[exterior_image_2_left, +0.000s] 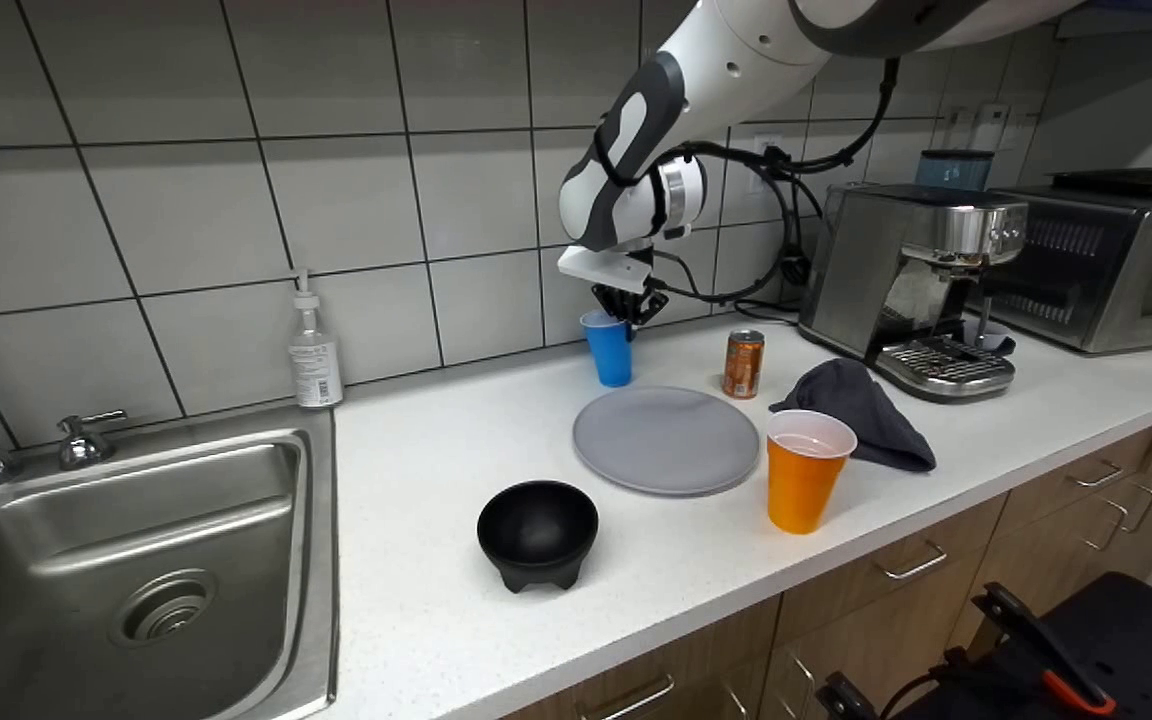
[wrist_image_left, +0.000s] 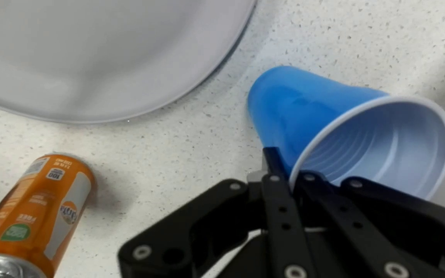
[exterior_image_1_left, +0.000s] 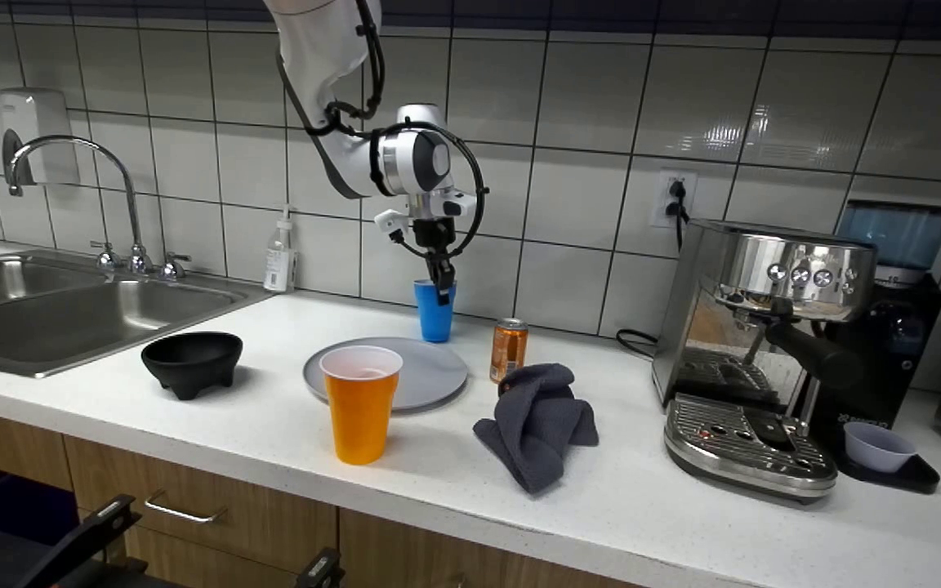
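Observation:
My gripper [wrist_image_left: 292,173] is shut on the rim of a blue cup [wrist_image_left: 284,96] with a pale inside. In the wrist view one finger lies against the cup's outer wall and its partner sits inside the mouth. Both exterior views show the blue cup [exterior_image_1_left: 435,320] upright at the back of the counter by the tiled wall, the gripper [exterior_image_2_left: 633,318] coming down on its rim from above. Close by lie a grey plate [exterior_image_2_left: 666,440] and an orange can [wrist_image_left: 39,216]. The cup's base touches the counter.
Toward the front edge stand an orange cup [exterior_image_1_left: 363,416] and a crumpled dark cloth [exterior_image_1_left: 540,425]. A black footed bowl [exterior_image_2_left: 536,565] is nearer the sink [exterior_image_2_left: 321,560]. A soap bottle [exterior_image_2_left: 314,360] stands at the wall, and a coffee machine [exterior_image_1_left: 789,269] occupies the far end.

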`<state>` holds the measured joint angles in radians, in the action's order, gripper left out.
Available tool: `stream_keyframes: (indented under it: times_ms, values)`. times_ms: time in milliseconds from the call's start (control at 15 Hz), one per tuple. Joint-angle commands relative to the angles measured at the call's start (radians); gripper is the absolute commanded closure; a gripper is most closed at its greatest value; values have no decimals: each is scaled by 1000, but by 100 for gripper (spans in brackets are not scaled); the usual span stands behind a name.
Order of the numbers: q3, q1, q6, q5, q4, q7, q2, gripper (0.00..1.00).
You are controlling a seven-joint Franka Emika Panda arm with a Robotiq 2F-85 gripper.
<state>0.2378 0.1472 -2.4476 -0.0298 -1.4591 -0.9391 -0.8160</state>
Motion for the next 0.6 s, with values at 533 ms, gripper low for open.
stream_keyframes:
  times_ms: [533]
  values:
    - [-44, -26, -4, -4, -75, 30, 97, 100]
